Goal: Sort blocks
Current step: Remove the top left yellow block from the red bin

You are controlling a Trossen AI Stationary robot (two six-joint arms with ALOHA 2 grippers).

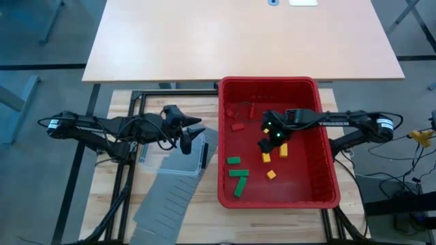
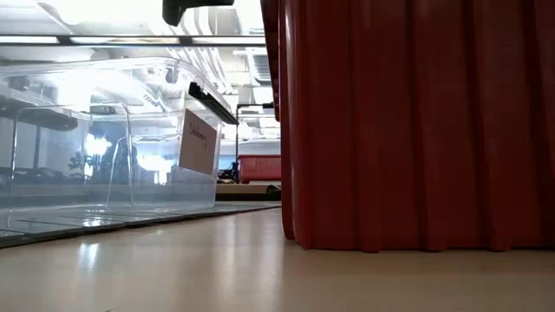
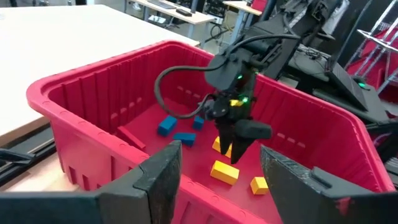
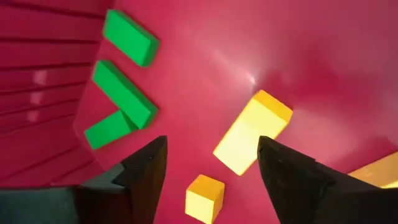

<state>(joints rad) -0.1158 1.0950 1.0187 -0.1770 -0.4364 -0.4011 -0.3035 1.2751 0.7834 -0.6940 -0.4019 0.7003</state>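
- Right gripper [image 4: 208, 165] hangs low in the red bin [image 1: 327, 194], fingers spread, nothing pinched.
- Yellow blocks [image 4: 252, 132] lie just beneath it (green blocks [image 4: 124, 93] near the wall).
- Left gripper [image 3: 217, 171] spread, empty, outside the bin.

The red bin [image 1: 327, 184] looks like hard moulded plastic, its ribbed walls smooth and its floor shiny enough to catch the light. The yellow and green blocks [image 4: 252, 132] inside are smooth plastic too. Left of it, the clear tub [image 2: 104, 139] is glossy see-through plastic with a paper label [image 2: 199, 143]. The tabletop [image 2: 260, 269] is pale, satiny wood.
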